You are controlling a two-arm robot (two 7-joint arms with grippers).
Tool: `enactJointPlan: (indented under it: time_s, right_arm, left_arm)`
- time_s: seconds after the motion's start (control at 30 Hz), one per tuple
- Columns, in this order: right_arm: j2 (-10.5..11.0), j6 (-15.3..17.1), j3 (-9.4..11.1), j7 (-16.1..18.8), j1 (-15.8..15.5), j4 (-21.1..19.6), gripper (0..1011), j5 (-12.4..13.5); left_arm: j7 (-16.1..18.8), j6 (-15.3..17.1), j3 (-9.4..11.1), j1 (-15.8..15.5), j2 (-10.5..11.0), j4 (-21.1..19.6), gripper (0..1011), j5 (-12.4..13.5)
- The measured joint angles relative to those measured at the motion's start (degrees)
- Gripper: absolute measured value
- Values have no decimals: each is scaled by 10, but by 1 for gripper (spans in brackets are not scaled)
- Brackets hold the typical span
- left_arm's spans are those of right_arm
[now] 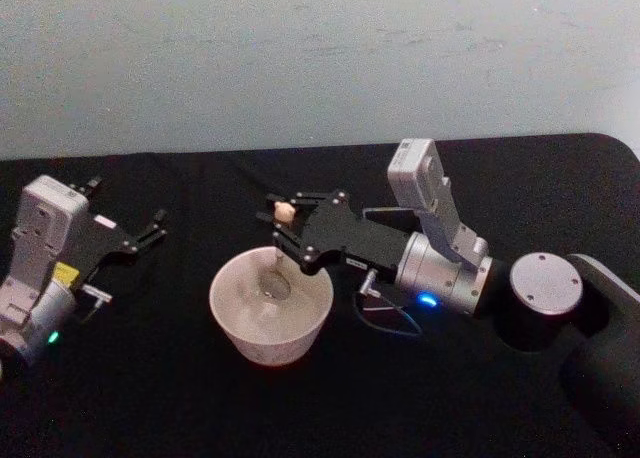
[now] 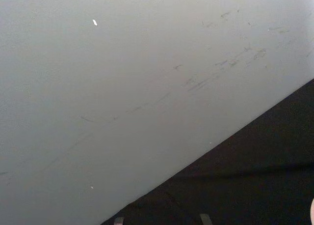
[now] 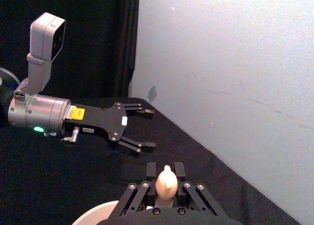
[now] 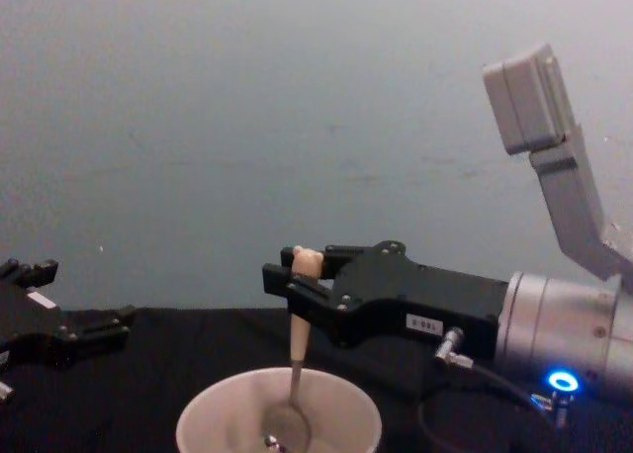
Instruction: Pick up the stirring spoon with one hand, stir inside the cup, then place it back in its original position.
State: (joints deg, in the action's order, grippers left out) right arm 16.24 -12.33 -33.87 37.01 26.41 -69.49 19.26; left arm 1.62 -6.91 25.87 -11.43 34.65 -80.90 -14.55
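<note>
Cup: wide round cream-white cup [image 1: 262, 343] with a thin rim, standing on the black counter [image 1: 150, 398] towards its near edge, about midway between the left and right edges.
Spoon: slim stirring spoon [image 4: 296, 359] with a pale peach handle, bear head on top, close to upright; its small silvery bowl hangs low inside the cup; whether it touches the bottom cannot be told.
Right pincer: black right pincer [image 4: 287, 280] reaching in from the right above the cup's far rim, its 2 fingers closed narrow on the top of the spoon handle.
Left pincer: black left pincer [image 1: 125, 206] over the counter's left side, well apart from the cup, spread wide, holding nothing.
Wall: pale grey wall [image 1: 300, 58] behind the counter's far edge.
</note>
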Motion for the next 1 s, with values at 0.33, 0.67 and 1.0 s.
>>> enactJointPlan:
  time_s: [0.33, 0.67, 1.0]
  right_arm:
    - [16, 2, 12, -5, -14, -17, 214, -4]
    - [43, 13, 21, 4, -45, -63, 214, 8]
    - [48, 20, 4, 26, -62, -97, 214, 25]
  left_arm:
    - [0, 0, 0, 0, 0, 0, 1001, 0]
    - [0, 0, 0, 0, 0, 0, 1001, 0]
    - [0, 0, 0, 0, 0, 0, 1001, 0]
